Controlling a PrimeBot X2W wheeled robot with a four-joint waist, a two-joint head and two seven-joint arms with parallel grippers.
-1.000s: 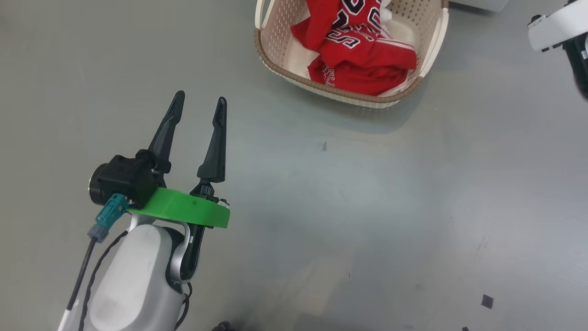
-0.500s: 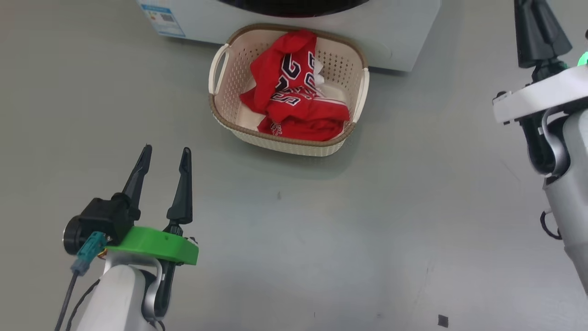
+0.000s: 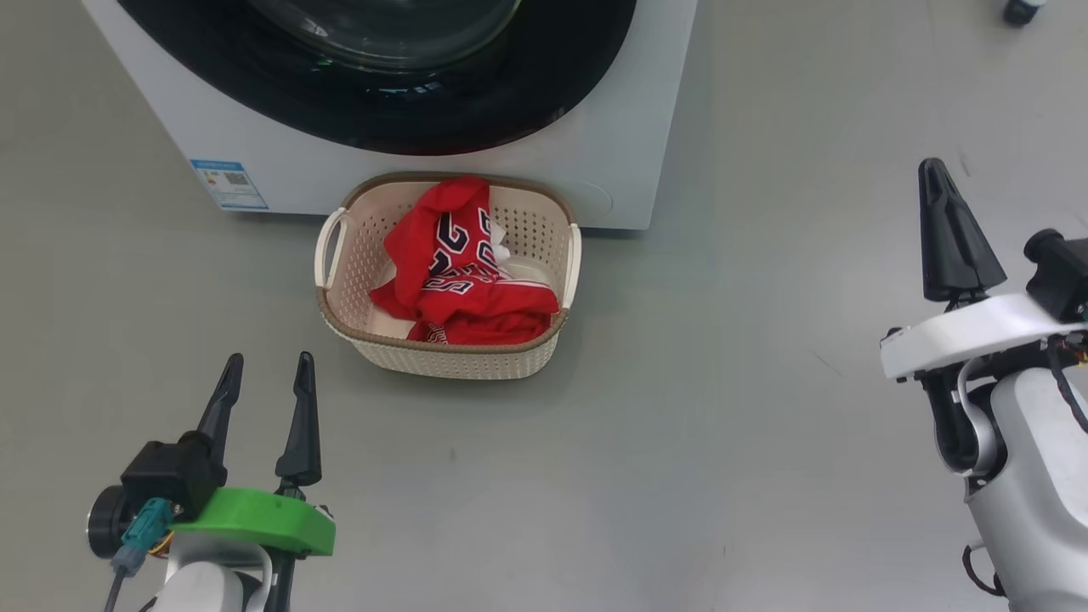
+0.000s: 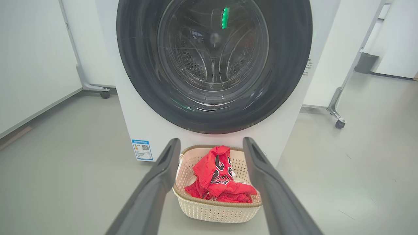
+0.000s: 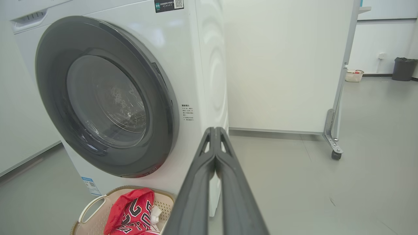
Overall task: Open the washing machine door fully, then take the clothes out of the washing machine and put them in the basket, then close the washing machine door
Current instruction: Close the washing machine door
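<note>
Clothes (image 3: 463, 285): crumpled soft red fabric, white trim, navy white-edged lettering on top, heaped in the basket (image 3: 450, 364) toward its left and middle, with a bit of bare cream bottom showing at the back right. The basket is a cream plastic rectangle with rounded corners, perforated walls, a brown woven-look rim and a loop handle on each short end. Its long axis runs roughly along the machine front, slightly skewed. It sits on the floor (image 3: 680, 467), which is smooth matte grey, right up against the base of the washing machine (image 3: 646, 127), a white glossy box with a small blue label (image 3: 229, 184) low on the front left. The washing machine door (image 3: 382, 127) is round, with a wide glossy black rim and a bulging clear glass centre. It is shut flush with the front and faces me. The head view crops the door to its lower arc. My left wrist view gives all but the top of the circle, with the perforated steel drum and its ribs behind the glass and a green glint on it. My right wrist view gives the machine's side panel plus a white wheeled partition beyond. My left gripper (image 3: 269, 361) has its fingers spread wide with nothing between them, above the floor near the basket's left front corner, pointing at the machine. My right gripper (image 3: 932, 170) has its fingers pressed together, holding nothing, well apart from the basket on its right.
</note>
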